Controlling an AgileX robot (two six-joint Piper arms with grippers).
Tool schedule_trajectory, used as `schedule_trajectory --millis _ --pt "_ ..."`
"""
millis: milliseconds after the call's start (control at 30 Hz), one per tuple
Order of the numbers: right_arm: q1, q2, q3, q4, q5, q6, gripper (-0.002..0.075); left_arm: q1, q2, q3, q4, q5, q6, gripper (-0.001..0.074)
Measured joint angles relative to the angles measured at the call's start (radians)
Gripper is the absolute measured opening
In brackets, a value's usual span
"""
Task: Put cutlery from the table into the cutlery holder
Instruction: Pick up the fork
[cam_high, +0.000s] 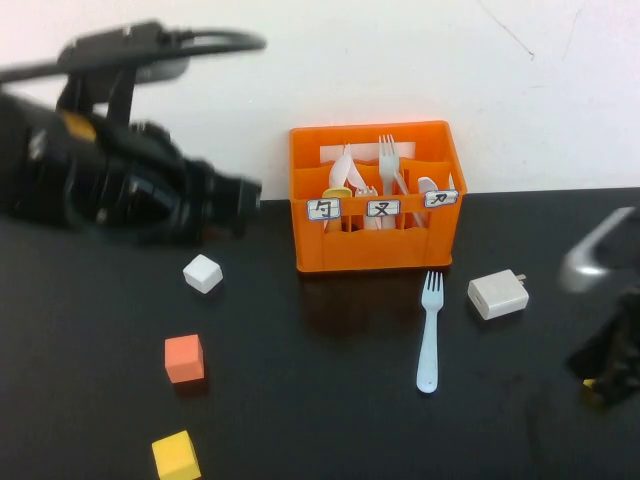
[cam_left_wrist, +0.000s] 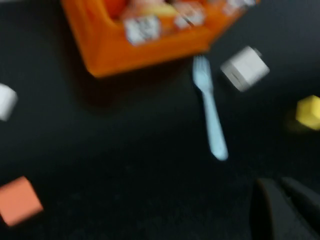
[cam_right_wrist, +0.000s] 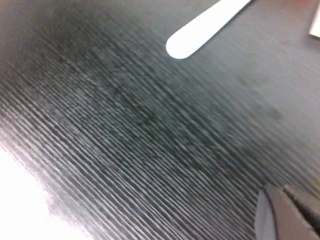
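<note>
Blue fork (cam_high: 430, 332) lies flat on the black tabletop (cam_high: 320, 420), just in front of the orange holder (cam_high: 376, 200), tines toward the crate, handle toward the robot, nothing touching it. Pink spoon? Something pale pink shows inside the holder's left compartment among the white cutlery, but I can't tell for sure. Left gripper (cam_left_wrist: 280, 210) hangs high, left of the holder, well away from the fork, fingers pinched together on nothing. Right gripper (cam_right_wrist: 290, 210) sits low at the right edge of the tabletop, also closed and empty, with the fork's handle tip peeking into its wrist view. So the step in hand looks like the fork pickup, not yet begun. Next move, as I read it: one gripper has to spread its fingers, drop over the fork's handle, pinch it across the narrow width, lift, tip it upright and lower it into a compartment. The white charger block (cam_high: 498, 294) sits near the fork's right; mind that on approach.
</note>
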Motion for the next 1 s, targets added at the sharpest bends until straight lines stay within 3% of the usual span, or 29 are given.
schedule_trajectory --millis 300,533,667,1000 --pt "0.236 0.278 -0.187 -0.177 -0.088 0.337 -0.0002 0.000 -0.216 0.262 -0.025 -0.026 0.042 -0.0001" --pt "0.295 0.438 -0.383 -0.311 -0.045 0.599 0.0031 0.000 -0.382 0.487 -0.015 -0.083 0.044 -0.0001" --pt "0.306 0.512 -0.467 -0.314 -0.028 0.642 0.0120 0.000 -0.441 0.571 -0.015 -0.125 0.034 -0.0001" --pt "0.308 0.628 -0.569 -0.373 -0.013 0.771 0.0412 0.000 -0.481 0.584 -0.017 -0.134 0.011 -0.0001"
